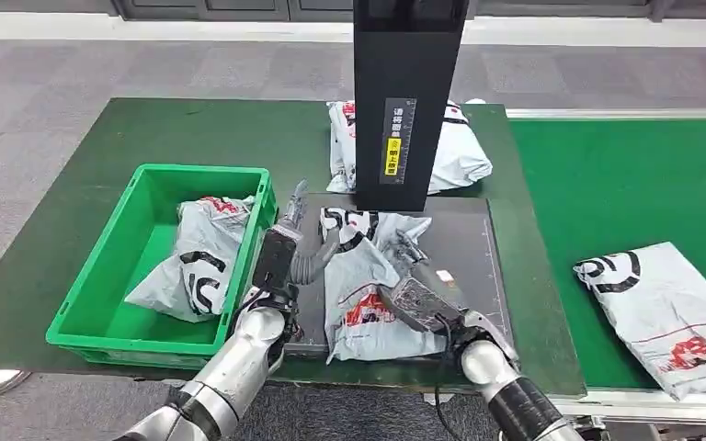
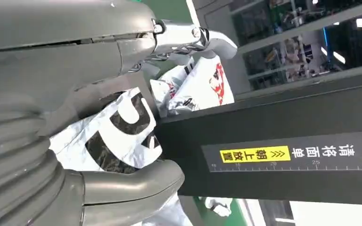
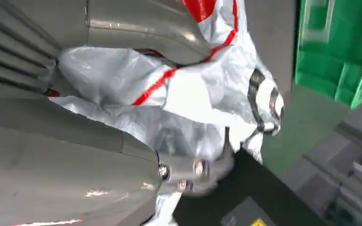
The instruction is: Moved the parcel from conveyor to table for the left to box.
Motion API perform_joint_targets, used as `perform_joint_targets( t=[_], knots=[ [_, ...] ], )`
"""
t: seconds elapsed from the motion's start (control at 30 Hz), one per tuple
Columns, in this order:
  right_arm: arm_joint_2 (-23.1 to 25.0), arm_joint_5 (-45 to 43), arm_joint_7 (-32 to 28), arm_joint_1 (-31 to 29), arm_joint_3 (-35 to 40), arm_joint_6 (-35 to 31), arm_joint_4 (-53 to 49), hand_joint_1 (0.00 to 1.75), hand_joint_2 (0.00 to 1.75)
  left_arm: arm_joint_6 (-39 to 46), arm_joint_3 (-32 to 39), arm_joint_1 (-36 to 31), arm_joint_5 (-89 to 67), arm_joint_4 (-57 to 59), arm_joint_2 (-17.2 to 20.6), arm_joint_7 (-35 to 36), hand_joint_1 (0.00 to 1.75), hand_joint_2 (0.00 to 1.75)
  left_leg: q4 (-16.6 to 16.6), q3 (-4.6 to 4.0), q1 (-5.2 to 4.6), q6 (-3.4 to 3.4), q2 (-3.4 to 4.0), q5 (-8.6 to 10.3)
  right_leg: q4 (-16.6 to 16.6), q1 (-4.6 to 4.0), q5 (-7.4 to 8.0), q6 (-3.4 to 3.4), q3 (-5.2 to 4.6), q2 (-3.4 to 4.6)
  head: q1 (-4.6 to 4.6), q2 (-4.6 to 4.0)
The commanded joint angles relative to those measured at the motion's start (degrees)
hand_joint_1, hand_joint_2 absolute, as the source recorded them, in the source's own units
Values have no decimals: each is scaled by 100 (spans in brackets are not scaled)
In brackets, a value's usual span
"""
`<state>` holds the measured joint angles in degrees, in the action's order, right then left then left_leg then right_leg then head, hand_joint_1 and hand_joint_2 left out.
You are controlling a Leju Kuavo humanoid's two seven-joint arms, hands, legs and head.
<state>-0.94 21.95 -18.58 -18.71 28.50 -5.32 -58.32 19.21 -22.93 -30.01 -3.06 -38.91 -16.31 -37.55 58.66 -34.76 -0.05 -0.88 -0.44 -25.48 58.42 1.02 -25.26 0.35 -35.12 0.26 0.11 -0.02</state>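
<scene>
Parcel (image 1: pixel 368 294) between both hands, mid-table.

The head view looks down from high; both wrist views sit close, sharing the parcel (image 1: pixel 368 294) at frame centre.

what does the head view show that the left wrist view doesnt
Head view alone: the green crate with a parcel inside, the conveyor carrying another parcel, and the right hand. Left wrist view alone: background shelving. Shared: the left hand on the grey parcel, and the black post with its yellow label.
</scene>
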Motion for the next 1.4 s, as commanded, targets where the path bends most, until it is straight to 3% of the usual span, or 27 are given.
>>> perform_joint_targets(
  t=[0.03,0.23,0.37,0.5,0.73,1.2,1.33,1.4],
  knots=[
    [345,-177,-444,400,-1173,-1165,-887,0,0,45,-232,-97,-172,57,68,136,0,175,-22,24,13,-1,-2,-2,-33,-16,0,-8,33,-12,0,0],
    [515,-884,-834,489,-1806,-1452,-1133,0,0,-149,-677,-269,-382,355,-26,356,0,175,-13,14,7,-1,-5,1,-18,-8,0,-6,20,-12,0,0],
    [569,-2349,-986,572,-2529,-950,-1155,0,0,-429,-1273,-582,-618,757,-321,403,0,175,0,-2,3,0,-17,1,-5,-4,-4,-3,7,-23,0,0],
    [726,-2717,-1358,567,-3343,-1300,-1254,0,0,-504,-2655,-748,-180,870,-369,913,0,175,0,-4,5,3,-47,6,-14,-6,-6,-1,16,-55,0,0],
    [766,-2730,-1338,593,-3382,-1259,-1333,0,0,-430,-2829,-784,11,947,-369,868,0,175,-4,9,-3,1,-2,-4,-19,1,2,-4,16,-7,0,2],
    [766,-2730,-1338,593,-3382,-1259,-1333,0,0,-430,-2829,-784,11,947,-369,868,0,175,0,-1,-9,4,2,-1,-5,8,1,0,-3,-3,0,0],
    [888,-2834,-1428,812,-3823,-1466,-1749,0,0,-444,-4079,-945,-489,1403,-369,1856,0,175,2,-1,-5,2,-3,-3,-7,4,0,-2,2,-9,0,2],
    [741,-2778,-1192,1021,-3718,-1342,-1799,0,0,-371,-4505,-866,-816,1778,-369,2351,0,175,0,2,-7,2,-12,-1,-8,6,-3,-2,6,-18,0,0]
  ],
)
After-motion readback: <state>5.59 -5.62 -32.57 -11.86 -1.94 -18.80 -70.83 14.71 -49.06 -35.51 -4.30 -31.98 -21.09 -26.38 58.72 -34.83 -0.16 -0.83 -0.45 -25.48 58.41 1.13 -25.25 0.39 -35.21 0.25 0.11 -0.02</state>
